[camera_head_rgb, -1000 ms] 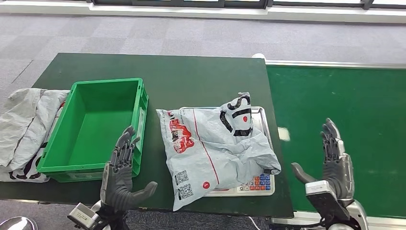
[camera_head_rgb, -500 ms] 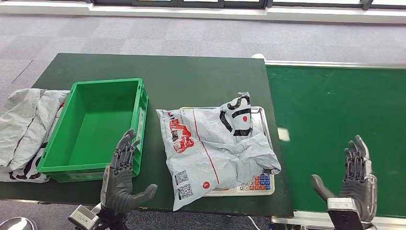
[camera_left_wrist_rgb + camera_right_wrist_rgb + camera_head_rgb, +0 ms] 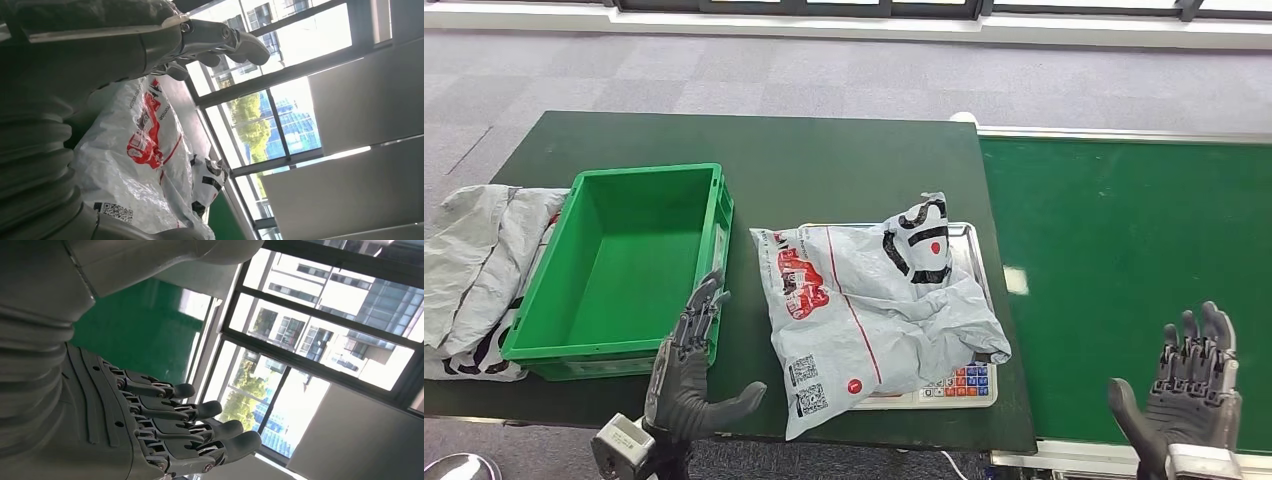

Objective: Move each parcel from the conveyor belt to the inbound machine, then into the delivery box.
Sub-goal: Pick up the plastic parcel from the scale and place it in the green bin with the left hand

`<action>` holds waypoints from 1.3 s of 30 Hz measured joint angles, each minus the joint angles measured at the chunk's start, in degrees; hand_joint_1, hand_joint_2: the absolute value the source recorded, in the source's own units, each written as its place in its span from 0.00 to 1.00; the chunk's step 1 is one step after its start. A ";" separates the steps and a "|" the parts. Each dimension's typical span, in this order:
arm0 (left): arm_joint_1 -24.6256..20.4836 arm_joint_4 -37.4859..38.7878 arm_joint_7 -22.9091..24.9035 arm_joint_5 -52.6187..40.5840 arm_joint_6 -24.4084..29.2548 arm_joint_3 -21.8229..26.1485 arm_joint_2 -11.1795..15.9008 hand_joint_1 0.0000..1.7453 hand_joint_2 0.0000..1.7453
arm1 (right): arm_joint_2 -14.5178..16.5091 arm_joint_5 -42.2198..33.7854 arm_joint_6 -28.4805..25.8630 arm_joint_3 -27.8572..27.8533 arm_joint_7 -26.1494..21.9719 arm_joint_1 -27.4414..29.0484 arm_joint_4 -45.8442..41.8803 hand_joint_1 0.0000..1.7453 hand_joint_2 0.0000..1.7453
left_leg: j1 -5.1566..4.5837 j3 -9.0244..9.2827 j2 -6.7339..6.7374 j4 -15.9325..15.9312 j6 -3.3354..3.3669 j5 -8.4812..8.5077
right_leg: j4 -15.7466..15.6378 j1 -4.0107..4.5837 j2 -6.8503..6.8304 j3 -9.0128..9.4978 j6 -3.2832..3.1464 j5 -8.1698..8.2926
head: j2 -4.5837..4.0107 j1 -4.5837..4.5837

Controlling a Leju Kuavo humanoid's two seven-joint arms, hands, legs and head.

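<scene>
A crumpled grey parcel [image 3: 874, 300] with red and black print lies across the inbound machine [image 3: 962, 381], a flat scale with coloured keys. In the left wrist view the same parcel [image 3: 140, 165] lies just beyond my fingers. My left hand [image 3: 688, 372] is open, fingers spread, at the table's front edge between the green delivery box [image 3: 714, 215] and the parcel, touching neither. My right hand [image 3: 1189, 385] is open and empty, low over the near edge of the green conveyor belt [image 3: 1124, 230]. The delivery box has nothing in it.
Grey parcels [image 3: 474, 270] are heaped at the table's left end, beside the box. The dark green table [image 3: 824, 160] meets the belt on its right. Grey carpet lies beyond the table.
My right hand has moved to the right, away from the parcel. My left hand has shifted slightly right toward the parcel. The parcel has not moved.
</scene>
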 joint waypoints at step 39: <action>-38.75 39.60 27.64 -63.50 4.24 -23.16 -6.18 0.00 1.00 | 3.52 4.50 2.75 1.78 3.56 -10.48 4.85 0.00 1.00 | -0.02 0.03 0.04 0.03 0.04 0.16 | 0.01 -0.02 0.09 0.08 0.03 0.24 | 0.00 0.00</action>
